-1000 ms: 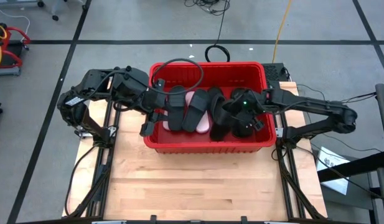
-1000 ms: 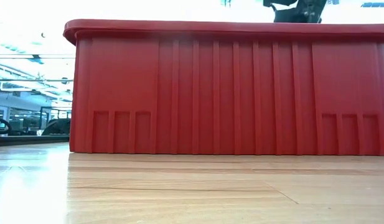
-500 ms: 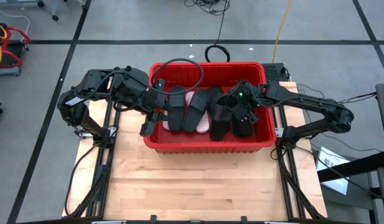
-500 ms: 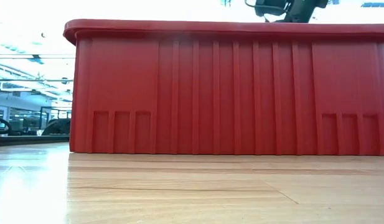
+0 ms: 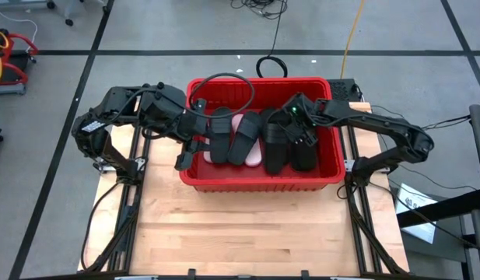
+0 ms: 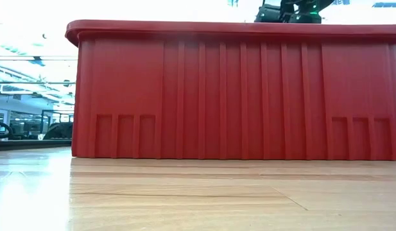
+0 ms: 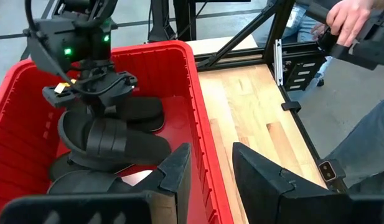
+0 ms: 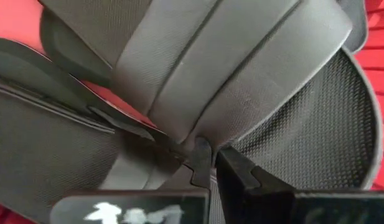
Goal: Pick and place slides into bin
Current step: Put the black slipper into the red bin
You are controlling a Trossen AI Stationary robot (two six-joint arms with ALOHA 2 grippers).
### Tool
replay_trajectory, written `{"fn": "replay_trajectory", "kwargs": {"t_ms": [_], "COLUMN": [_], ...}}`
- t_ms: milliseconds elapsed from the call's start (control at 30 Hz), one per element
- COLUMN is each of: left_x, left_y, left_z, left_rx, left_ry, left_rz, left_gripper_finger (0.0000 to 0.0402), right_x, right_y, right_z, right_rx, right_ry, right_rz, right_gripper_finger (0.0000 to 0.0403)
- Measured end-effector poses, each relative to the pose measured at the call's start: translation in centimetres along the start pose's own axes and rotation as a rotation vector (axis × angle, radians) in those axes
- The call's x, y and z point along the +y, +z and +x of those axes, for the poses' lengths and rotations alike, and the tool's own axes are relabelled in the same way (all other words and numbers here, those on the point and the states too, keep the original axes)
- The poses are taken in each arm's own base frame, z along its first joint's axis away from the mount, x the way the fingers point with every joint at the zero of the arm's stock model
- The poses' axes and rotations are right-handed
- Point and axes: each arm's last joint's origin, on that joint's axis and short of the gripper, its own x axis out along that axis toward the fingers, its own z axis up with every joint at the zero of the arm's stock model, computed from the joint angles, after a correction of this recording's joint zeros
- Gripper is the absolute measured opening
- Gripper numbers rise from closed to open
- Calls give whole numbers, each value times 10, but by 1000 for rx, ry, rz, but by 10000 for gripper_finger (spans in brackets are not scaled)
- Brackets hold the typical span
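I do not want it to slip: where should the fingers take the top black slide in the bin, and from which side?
Take the top black slide by its wide strap, coming from above. It lies sole-down on the pile in the bin, so the strap arches upward and is free. The right gripper is right above it; the left gripper waits at the bin's left wall.

From desk level the bin (image 6: 236, 90) wall blocks every slide inside, and only the top of the right claw (image 6: 289, 11) clears the rim, cut by the frame. From above, the piled slides (image 5: 255, 140) overlap too much to count. A person's hand (image 7: 348, 18) is cropped at the edge.
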Motion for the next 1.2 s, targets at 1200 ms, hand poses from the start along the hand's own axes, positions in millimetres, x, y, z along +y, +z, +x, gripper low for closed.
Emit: {"fn": "replay_trajectory", "kwargs": {"t_ms": [1200], "left_x": [0], "left_y": [-1], "left_z": [0], "left_rx": [7], "left_ry": [-1], "left_rz": [27], "left_gripper_finger": [115], "right_x": [-6], "right_y": [-7], "right_z": [23], "right_rx": [36], "right_ry": [-115], "right_rz": [3], "right_gripper_finger": [0]}}
